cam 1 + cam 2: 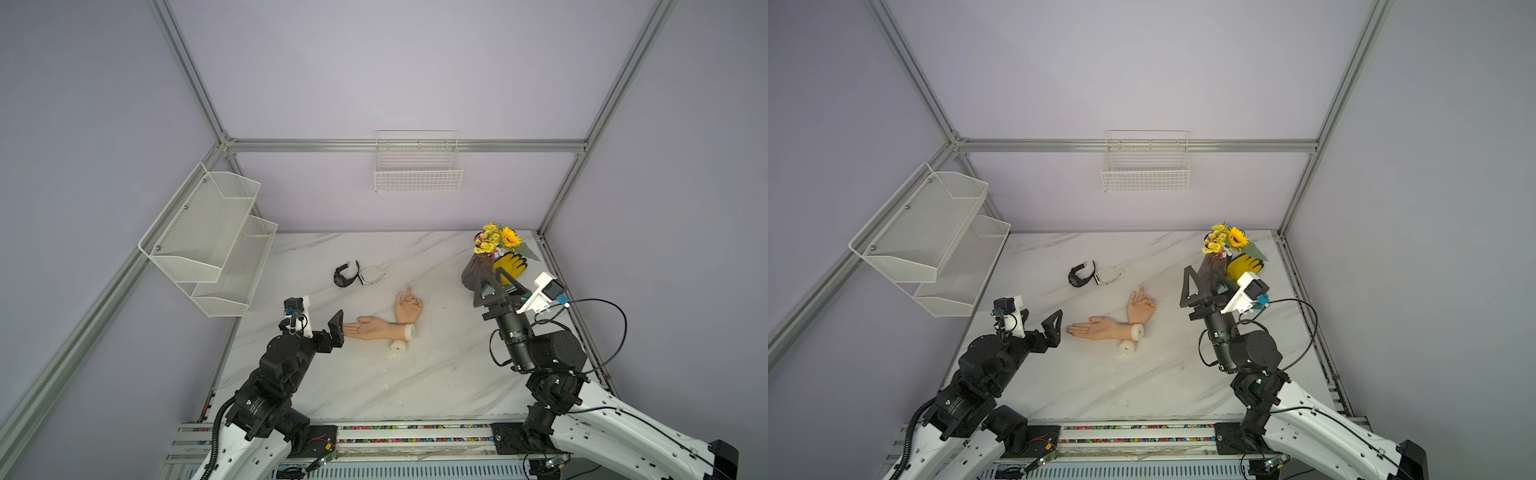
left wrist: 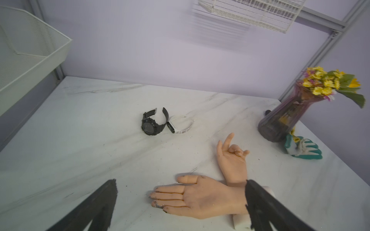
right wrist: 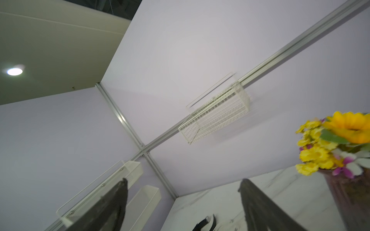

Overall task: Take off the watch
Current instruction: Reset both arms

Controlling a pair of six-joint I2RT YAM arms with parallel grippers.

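Holding nothing: left jaws and right jaws both spread wide. Black watch (image 1: pixel 345 275) off the wrist, lying on worktop (image 1: pixel 332 382) well ahead of left jaws, touching white band watch (image 1: pixel 372 276). Looks done. Back right jaws away slowly, clear of vase (image 1: pixel 470 270); avoid nudging mannequin hand (image 1: pixel 374 330) just ahead of left jaws.

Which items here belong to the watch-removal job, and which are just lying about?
Job: black watch, white watch (both off the wrists), flat mannequin hand, curled mannequin hand.
Lying about: vase, flowers, yellow glove, teal glove, wire basket, mesh shelf.
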